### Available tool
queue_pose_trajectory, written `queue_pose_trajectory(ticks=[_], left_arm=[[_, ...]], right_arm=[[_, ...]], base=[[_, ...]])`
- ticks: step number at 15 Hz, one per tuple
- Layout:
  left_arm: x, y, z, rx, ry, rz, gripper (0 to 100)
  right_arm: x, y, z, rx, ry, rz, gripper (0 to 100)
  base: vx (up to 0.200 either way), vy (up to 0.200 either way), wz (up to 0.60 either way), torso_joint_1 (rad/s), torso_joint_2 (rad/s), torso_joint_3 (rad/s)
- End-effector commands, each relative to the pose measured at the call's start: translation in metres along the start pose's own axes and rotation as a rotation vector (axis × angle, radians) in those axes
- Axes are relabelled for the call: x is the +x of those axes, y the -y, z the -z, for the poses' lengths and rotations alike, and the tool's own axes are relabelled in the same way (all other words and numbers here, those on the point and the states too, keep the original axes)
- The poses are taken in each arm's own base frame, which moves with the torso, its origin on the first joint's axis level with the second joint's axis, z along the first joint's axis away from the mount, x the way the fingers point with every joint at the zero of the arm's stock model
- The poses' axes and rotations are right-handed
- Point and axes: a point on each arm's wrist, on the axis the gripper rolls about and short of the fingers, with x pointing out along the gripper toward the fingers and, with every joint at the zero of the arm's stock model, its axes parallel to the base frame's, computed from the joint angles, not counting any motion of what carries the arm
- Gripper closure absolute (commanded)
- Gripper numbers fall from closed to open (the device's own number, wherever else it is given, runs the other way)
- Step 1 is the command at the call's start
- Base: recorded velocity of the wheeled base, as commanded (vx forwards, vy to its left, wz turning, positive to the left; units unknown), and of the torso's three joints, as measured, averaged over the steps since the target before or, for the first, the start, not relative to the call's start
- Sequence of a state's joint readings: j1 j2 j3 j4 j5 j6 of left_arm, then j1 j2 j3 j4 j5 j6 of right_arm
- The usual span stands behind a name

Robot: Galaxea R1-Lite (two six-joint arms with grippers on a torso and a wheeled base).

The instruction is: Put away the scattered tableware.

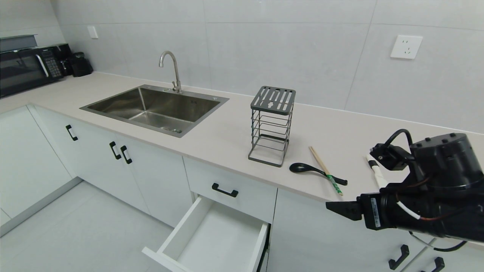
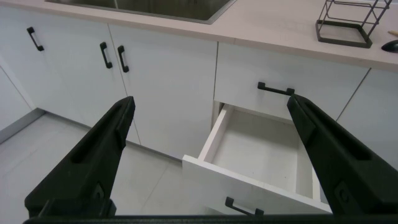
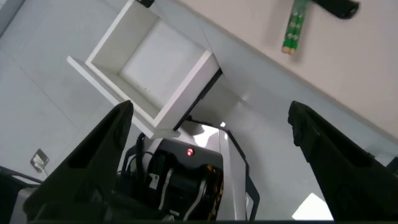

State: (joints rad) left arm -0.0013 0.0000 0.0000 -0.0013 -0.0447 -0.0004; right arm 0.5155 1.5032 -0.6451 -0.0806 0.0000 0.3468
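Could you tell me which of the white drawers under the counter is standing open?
The lower white drawer, pulled out directly below the shut white drawer with the black bar handle.

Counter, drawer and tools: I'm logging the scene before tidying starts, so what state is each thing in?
lower drawer, pulled open, empty.
rack, upright on the counter, empty.
spoon, lying loose on the counter.
chopsticks, lying across the spoon's handle.
faucet, off.
left tool, open.
right tool, open.
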Motion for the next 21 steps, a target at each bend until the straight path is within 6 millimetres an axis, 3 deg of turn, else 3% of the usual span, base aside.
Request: queue_pose_trajectory(ticks=[1,7,13,21], left_arm=[[0.000,0.000,0.000,-0.001,-0.001,0.000,0],[0.000,0.000,0.000,-0.001,-0.001,-0.001,0],[0.000,0.000,0.000,-0.001,0.000,-0.001,0],[0.000,0.000,0.000,-0.001,-0.001,-0.001,0]], right_arm=[[0.026,-0.001,0.001,-0.005,-0.071,0.026,0],[0.082,0.010,-0.006,-0.024,-0.024,0.115,0],[0.080,0.018,-0.017,-0.037,0.019,0.161,0],[0.108,0.020,-0.018,-0.029,-0.015,0.171,0]], base=[[0.000,0.000,0.00,0.000,0.00,0.000],[0.000,0.000,0.00,0.000,0.00,0.000],[0.000,0.000,0.00,0.000,0.00,0.000],[0.000,0.000,0.00,0.000,0.00,0.000]])
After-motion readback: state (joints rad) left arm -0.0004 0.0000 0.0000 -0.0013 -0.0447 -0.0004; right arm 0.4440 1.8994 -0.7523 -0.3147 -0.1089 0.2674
